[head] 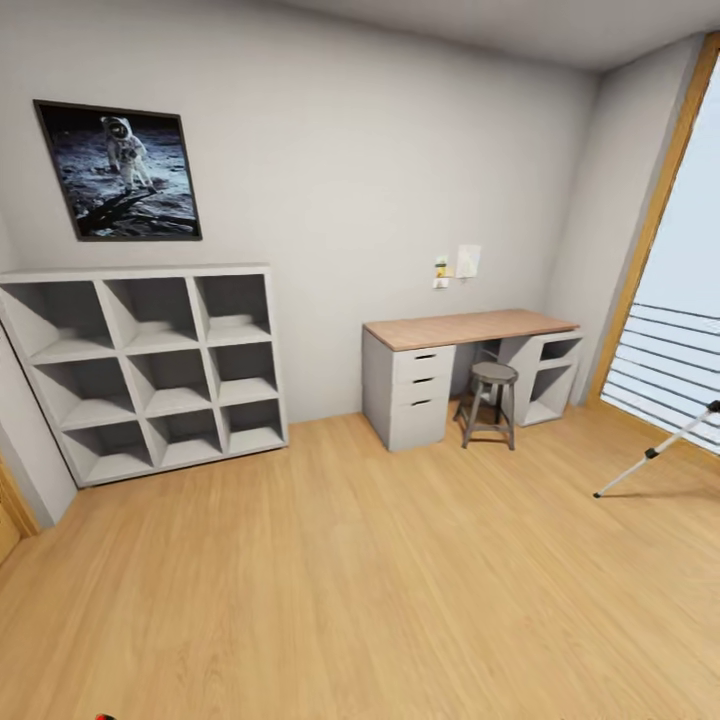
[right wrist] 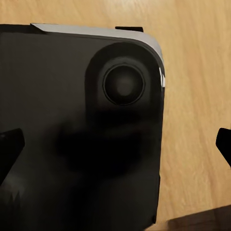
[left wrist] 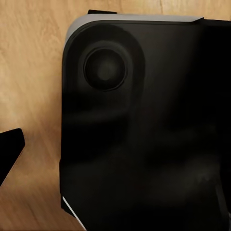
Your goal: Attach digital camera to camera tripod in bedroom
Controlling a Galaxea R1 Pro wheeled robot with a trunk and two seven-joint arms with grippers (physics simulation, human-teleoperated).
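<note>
One thin silver-grey leg of the camera tripod (head: pixel 628 474) slants in from the right edge of the head view, near the window, its black foot on the wood floor; the tripod's other parts are cut off. The digital camera is out of view; a tiny red speck (head: pixel 104 716) at the bottom edge is too small to identify. In the left wrist view, one dark fingertip (left wrist: pixel 10 150) of my left gripper (left wrist: pixel 115 154) sits far out at the edge. My right gripper (right wrist: pixel 115 144) is open, fingertips wide apart with nothing between them. Both hang over my black base.
A grey cube shelf (head: pixel 150 372) stands against the far wall at left, under a framed astronaut picture (head: pixel 120 172). A wood-topped desk (head: pixel 470 328) with drawers and a round stool (head: pixel 491 400) stands at right. The tall wood-framed window (head: pixel 680 300) is beyond it.
</note>
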